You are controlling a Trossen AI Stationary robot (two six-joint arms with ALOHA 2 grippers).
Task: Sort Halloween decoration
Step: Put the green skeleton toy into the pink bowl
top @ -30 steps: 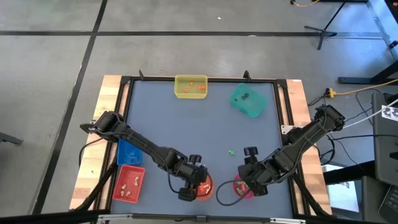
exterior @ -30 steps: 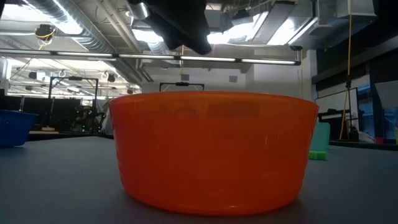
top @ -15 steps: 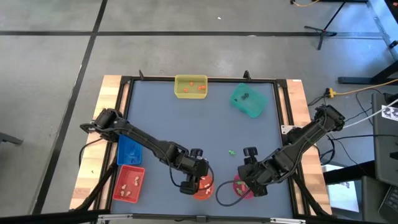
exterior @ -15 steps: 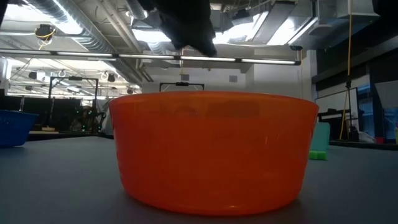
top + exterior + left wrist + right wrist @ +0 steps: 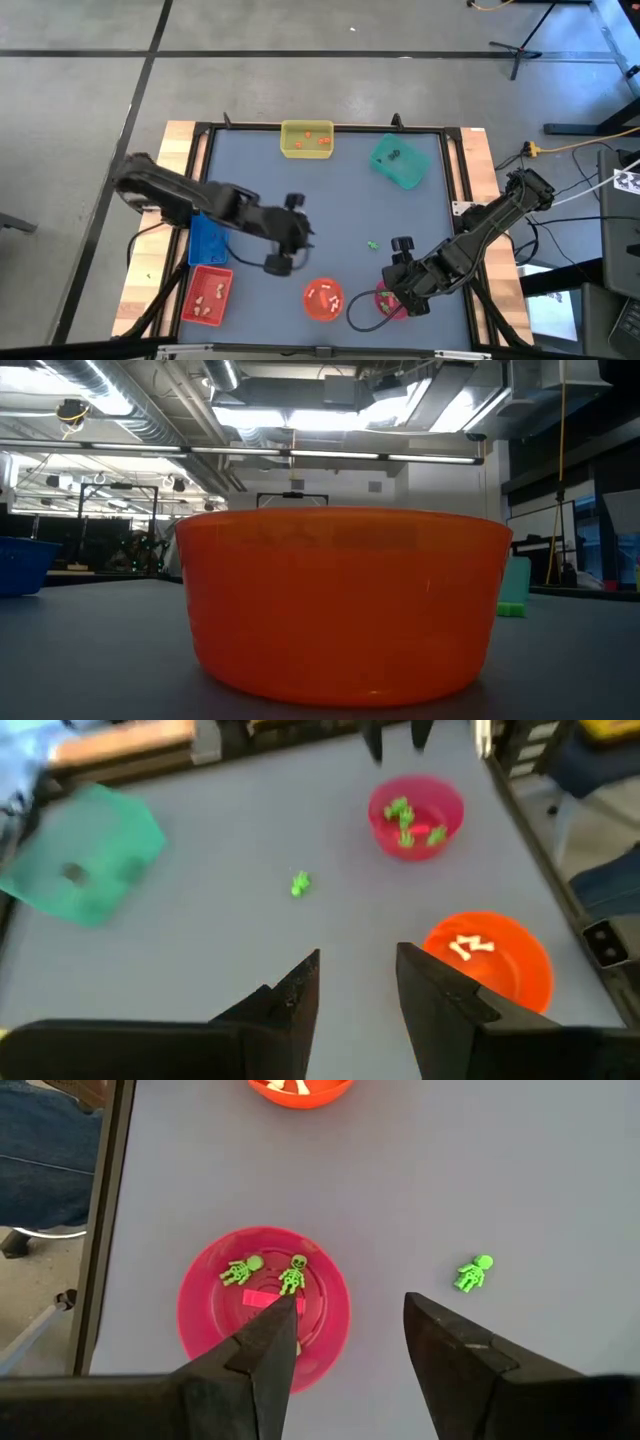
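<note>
The white bone trinkets now lie in plain sight inside the orange bowl, near the counter's front edge, because the left claw that hung over that bowl a moment ago has pulled back toward the counter's middle left and is gone from the low view. Its fingers stand apart with nothing between them, so the drop into the orange bowl looks finished. One green skeleton remains loose on the bare counter, between the orange bowl and the teal tray; it seems the next piece to fetch. The pink bowl already holds three green skeletons, and the right claw keeps hovering just over it, fingers parted and empty. The yellow tray with orange pieces, the red tray with beige ones and the blue tray sit unchanged.
</note>
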